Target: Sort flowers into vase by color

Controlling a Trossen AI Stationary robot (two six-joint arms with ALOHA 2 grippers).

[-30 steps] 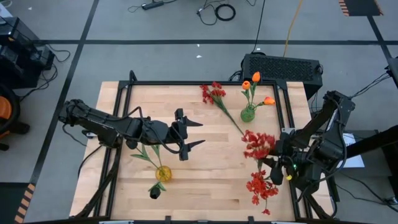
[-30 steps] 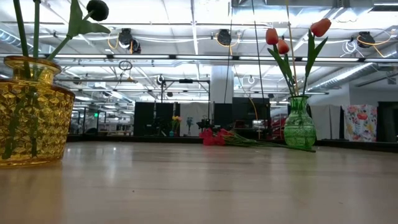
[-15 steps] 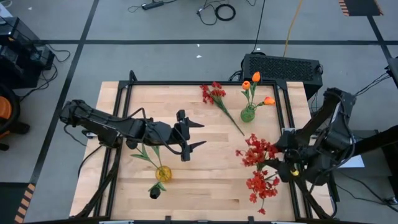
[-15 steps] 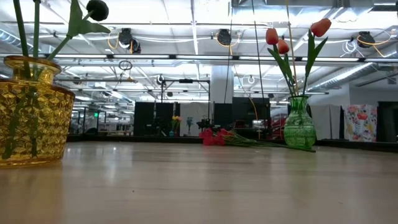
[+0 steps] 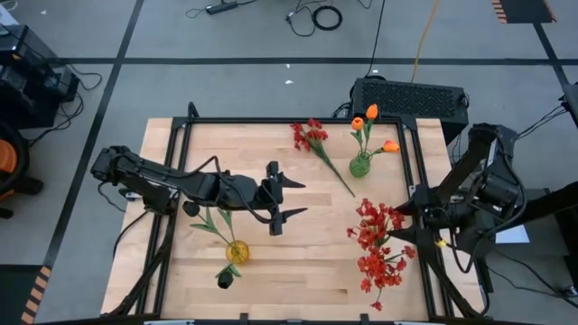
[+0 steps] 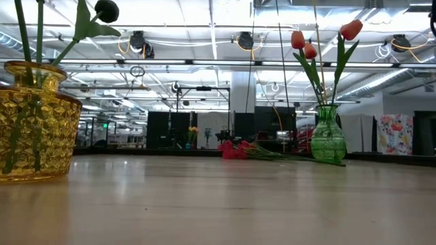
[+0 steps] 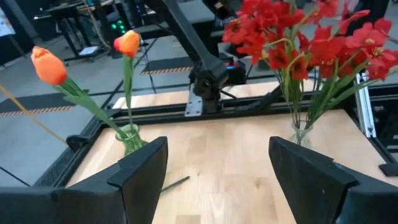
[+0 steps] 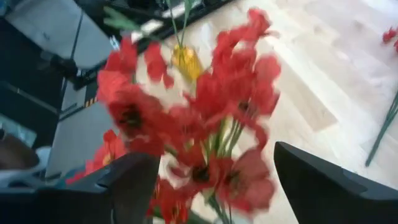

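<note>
Loose red flower (image 5: pixel 312 137): we judge it light and springy; we would grip mid-stem. Left gripper (image 5: pixel 285 199) and right gripper (image 5: pixel 400 222) both spread, empty.

A pale wooden plank table (image 5: pixel 307 181) framed by black metal rails carries everything. Just ahead of the open right gripper (image 5: pixel 405 221), toward the table's middle, stands a bunch of bushy red flowers (image 5: pixel 375 244) in a clear glass vase (image 7: pixel 301 131). Farther out from that gripper, near the far edge, a green glass vase (image 5: pixel 359 164) holding orange tulip-like blooms rests upright. Beside it, one loose red cluster flower on a long green stem (image 5: pixel 316 144) lies flat on the wood. Close behind the open left gripper (image 5: pixel 289 199), toward the near edge, sits a yellow textured glass vase (image 5: pixel 237 251) with black blooms.
</note>
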